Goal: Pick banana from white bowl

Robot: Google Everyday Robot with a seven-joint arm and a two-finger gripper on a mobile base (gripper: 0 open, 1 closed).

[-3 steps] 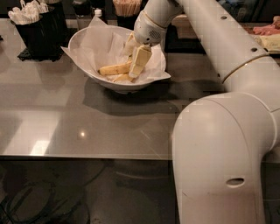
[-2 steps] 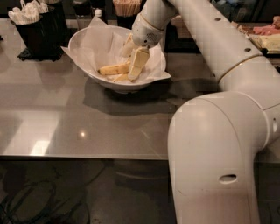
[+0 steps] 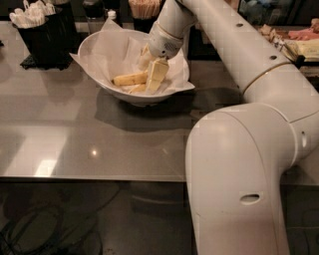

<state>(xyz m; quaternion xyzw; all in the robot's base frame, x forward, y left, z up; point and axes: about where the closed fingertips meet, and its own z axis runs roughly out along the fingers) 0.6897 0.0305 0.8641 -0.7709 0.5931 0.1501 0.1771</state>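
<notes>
The two-finger cream-coloured gripper [image 3: 153, 79] at the end of the thick white robot arm [image 3: 234, 55] is down inside the large, wide, glossy white oval bowl [image 3: 94, 52], low over its middle. The gripper stands open, though just how far apart cannot be told, and does not yet have hold of anything.

The plump, curved, deep-yellow unpeeled banana [image 3: 129, 78] lies in the bottom of the bowl just to the left of the gripper as the camera sees it. Its near end reaches up against the gripper's pale tip. Just below that tip and below the banana is a slimmer, paler yellow piece [image 3: 137, 89]; what it is cannot be made out. The crinkled white paper lining [image 3: 117, 47] rises behind and to the left of the gripper. It also spills over the bowl's rim to the gripper's right.

The bowl stands on a smooth grey reflective table top [image 3: 75, 134], which stretches out in front of and below the gripper. Well off to the gripper's left is a black square holder filled with white items [image 3: 40, 27]. Behind the gripper, past the far rim of the bowl, is a dark cup of thin wooden sticks [image 3: 144, 10]. A small white-capped bottle [image 3: 112, 15] stands just left of that cup. Far to the gripper's right, beyond the arm, pale wrapped items [image 3: 294, 45] lie on the table's edge
</notes>
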